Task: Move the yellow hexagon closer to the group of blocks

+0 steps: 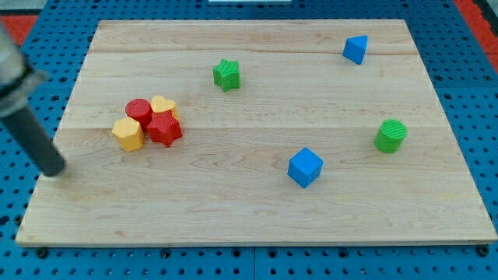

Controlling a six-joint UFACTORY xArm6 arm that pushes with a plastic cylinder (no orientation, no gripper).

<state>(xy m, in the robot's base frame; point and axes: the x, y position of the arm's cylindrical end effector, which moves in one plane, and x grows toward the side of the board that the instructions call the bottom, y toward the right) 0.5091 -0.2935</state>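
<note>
You're looking at the yellow hexagon already tucked against the red cylinder and red star, with the yellow heart behind, so the closing-up step looks about done. My tip, a bare rod tool with nothing to open or hold, sits well apart at the tabletop left edge. Any next nudge calls for a short rightward push from the hexagon's left
</note>
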